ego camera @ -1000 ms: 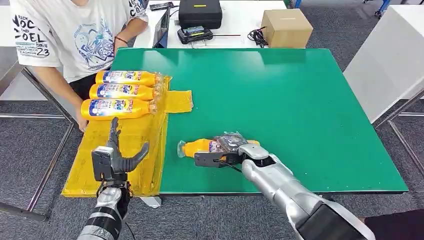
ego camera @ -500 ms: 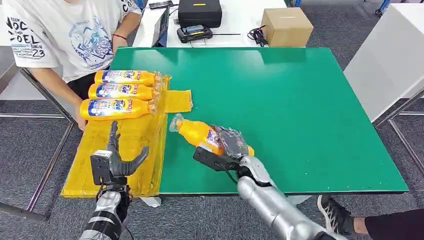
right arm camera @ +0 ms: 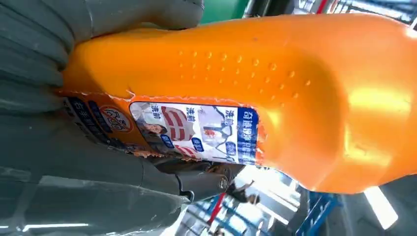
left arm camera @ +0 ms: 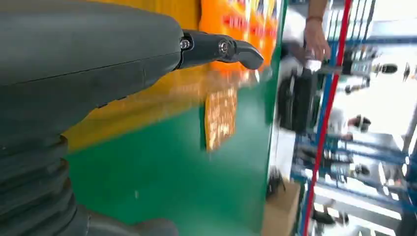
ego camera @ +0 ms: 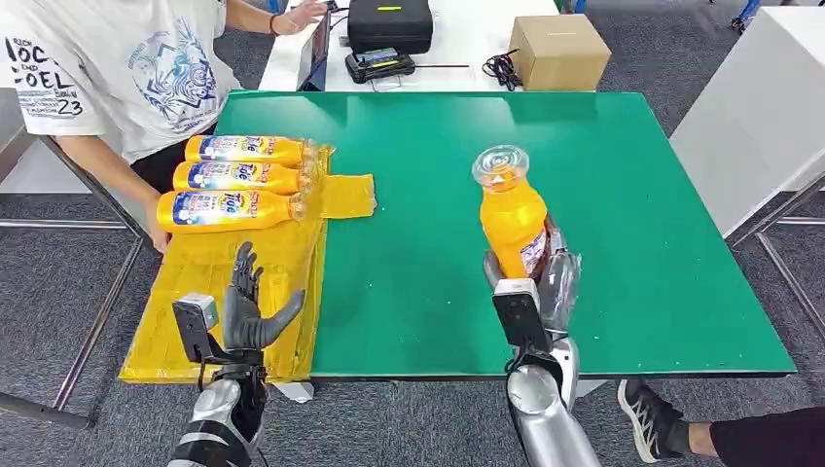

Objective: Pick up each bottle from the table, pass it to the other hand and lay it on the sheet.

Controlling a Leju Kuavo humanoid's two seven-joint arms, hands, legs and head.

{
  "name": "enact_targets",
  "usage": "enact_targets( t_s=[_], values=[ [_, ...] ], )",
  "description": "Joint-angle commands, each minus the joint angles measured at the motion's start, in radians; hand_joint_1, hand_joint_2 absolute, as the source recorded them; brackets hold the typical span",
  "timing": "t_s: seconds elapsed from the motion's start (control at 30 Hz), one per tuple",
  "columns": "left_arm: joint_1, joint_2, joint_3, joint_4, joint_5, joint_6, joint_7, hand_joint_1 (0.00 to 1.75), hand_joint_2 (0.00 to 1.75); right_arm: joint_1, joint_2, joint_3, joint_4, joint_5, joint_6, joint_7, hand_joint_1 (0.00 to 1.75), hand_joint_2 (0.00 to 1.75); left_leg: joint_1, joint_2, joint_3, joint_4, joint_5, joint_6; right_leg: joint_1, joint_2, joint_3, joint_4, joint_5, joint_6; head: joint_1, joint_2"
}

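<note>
Standing upright above the green table's (ego camera: 603, 175) front edge, the orange detergent bottle (ego camera: 512, 226) is clasped low by the right hand (ego camera: 541, 288) — top-heavy, it could tip during handover. Left hand (ego camera: 249, 309) waits open-fingered over the yellow sheet (ego camera: 195, 321) — three bottles (ego camera: 233, 179) there.

A green bench (ego camera: 603, 195) filled the middle of the frame over grey carpet (ego camera: 58, 292). Behind it, at the top, a white table (ego camera: 467, 39) carried a cardboard box (ego camera: 559, 53) and a black case (ego camera: 389, 24); a white panel (ego camera: 754, 117) stood at right.
</note>
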Motion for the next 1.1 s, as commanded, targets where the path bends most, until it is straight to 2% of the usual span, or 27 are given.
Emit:
enact_targets(
  t_s=[0.03,0.13,0.2,0.37,0.5,0.6,0.67,0.73,1.1],
  values=[
    [-0.008,-0.004,-0.039,-0.003,0.020,-0.018,0.017,0.00,1.75,0.014,0.017,-0.078,-0.020,-0.010,0.000,-0.013,1.75,1.75,0.001,0.000,0.002,0.000,-0.001,-0.002,0.002,-0.001,0.003,-0.001,-0.001,-0.002,0.000,0.000],
    [-0.008,-0.004,-0.039,-0.003,0.020,-0.018,0.017,0.00,1.75,0.014,0.017,-0.078,-0.020,-0.010,0.000,-0.013,1.75,1.75,0.002,0.002,0.003,0.000,-0.002,-0.002,0.002,0.001,0.003,0.000,-0.001,-0.002,0.000,0.000],
    [0.000,0.007,-0.075,-0.011,0.129,-0.142,0.097,0.00,1.75,0.016,0.015,-0.086,0.007,-0.008,0.012,-0.022,1.75,1.75,0.002,0.003,0.005,0.001,-0.003,-0.002,0.003,0.001,0.005,0.000,-0.002,-0.003,0.000,0.000],
    [0.049,0.027,-0.197,-0.077,0.218,-0.258,0.158,0.00,1.75,0.039,0.045,-0.068,0.140,-0.036,0.096,-0.077,1.75,1.75,0.003,0.003,0.006,-0.001,-0.002,-0.002,0.003,0.000,0.007,-0.003,-0.002,-0.003,0.000,0.000],
    [0.046,0.046,-0.286,-0.110,0.185,-0.264,0.153,0.00,1.75,0.016,0.090,0.046,0.279,0.004,0.132,-0.113,1.75,1.75,0.003,0.006,0.006,-0.001,-0.003,-0.003,0.003,0.003,0.006,-0.002,-0.001,-0.003,0.000,0.000],
    [0.011,0.044,-0.291,-0.081,0.170,-0.253,0.147,0.00,1.75,-0.029,0.125,0.124,0.381,0.034,0.122,-0.105,1.75,1.75,0.002,0.005,0.001,-0.001,-0.001,-0.002,0.002,0.003,0.002,-0.001,0.000,-0.002,0.000,0.000],
    [0.008,0.042,-0.301,-0.073,0.177,-0.277,0.156,0.00,1.75,-0.049,0.136,0.161,0.428,0.045,0.112,-0.105,1.75,1.75,0.004,0.008,0.006,-0.001,-0.003,-0.004,0.004,0.006,0.005,-0.001,0.000,-0.004,0.000,0.000],
    [0.011,0.042,-0.308,-0.074,0.171,-0.276,0.156,0.00,1.75,-0.070,0.147,0.187,0.475,0.028,0.120,-0.104,1.75,1.75,0.002,0.006,0.002,-0.001,-0.001,-0.002,0.003,0.004,0.001,-0.001,0.000,-0.002,0.000,0.000],
    [0.001,0.043,-0.327,-0.060,0.160,-0.289,0.164,0.00,1.75,-0.125,0.171,0.268,0.551,0.035,0.138,-0.087,1.75,1.75,0.003,0.005,0.004,-0.001,-0.002,-0.002,0.003,0.003,0.004,-0.001,-0.001,-0.003,0.000,0.000]
  ],
)
